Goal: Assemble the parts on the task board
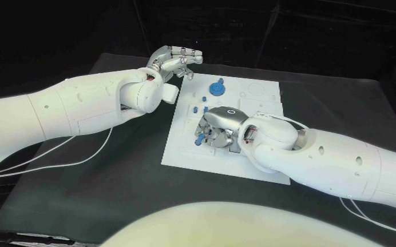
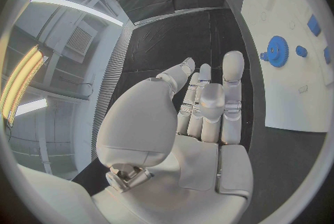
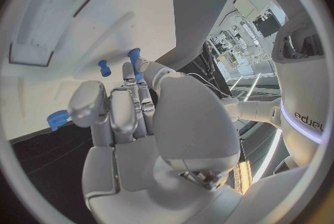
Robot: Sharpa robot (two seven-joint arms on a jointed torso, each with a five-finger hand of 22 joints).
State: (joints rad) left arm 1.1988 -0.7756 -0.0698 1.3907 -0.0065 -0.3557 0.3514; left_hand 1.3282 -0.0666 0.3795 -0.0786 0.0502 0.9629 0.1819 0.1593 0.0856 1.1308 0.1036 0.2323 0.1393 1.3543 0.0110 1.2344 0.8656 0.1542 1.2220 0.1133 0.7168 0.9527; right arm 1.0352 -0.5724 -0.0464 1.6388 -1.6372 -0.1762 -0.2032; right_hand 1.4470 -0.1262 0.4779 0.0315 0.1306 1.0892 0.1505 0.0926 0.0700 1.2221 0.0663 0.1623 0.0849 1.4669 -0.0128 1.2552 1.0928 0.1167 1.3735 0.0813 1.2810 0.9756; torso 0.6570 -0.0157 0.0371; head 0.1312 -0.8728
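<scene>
Bright overhead light, dark surround, fisheye-bent edges

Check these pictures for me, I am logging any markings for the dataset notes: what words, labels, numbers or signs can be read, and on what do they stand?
"edjeus", roughly, as it reads upside down in the right wrist view: dark lettering on the robot's white body; the exact letters are uncertain.
Task board: faint outlines and small marks, too small to read.
Blue gear, left robot hand, right robot hand: no text visible.
</scene>
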